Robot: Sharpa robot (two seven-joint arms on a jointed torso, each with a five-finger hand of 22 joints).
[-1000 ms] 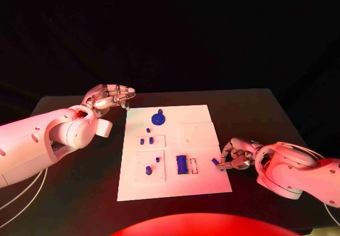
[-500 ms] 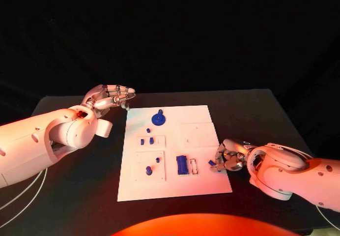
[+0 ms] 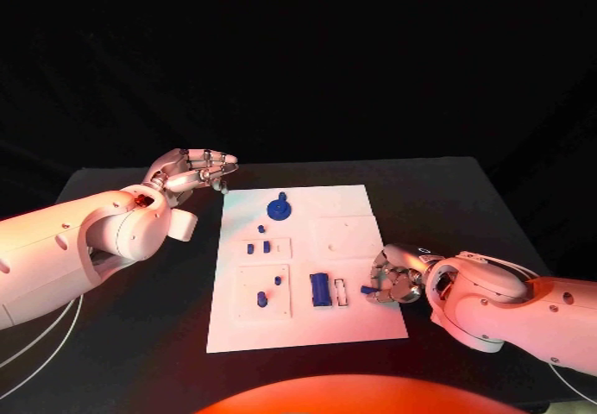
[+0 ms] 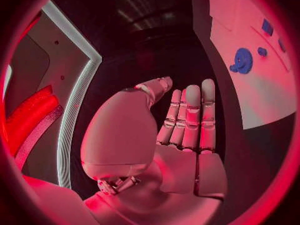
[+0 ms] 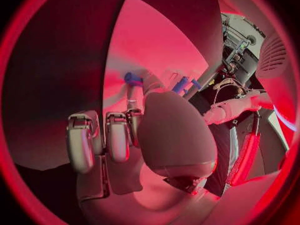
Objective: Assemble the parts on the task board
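Right hand point(image 3: 396, 280) pinches a blue part point(image 3: 368, 290) at task board point(image 3: 355, 328) lower right; left hand point(image 3: 189, 172), upper left, fingers apart, empty.

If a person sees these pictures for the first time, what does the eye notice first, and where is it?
First the white task board in the middle of the black table, dotted with small blue parts, the biggest a round blue disc near its far edge. Next the right hand at the board's right edge, pinching a small blue piece over the board. The left hand hangs empty off the board's far left corner.
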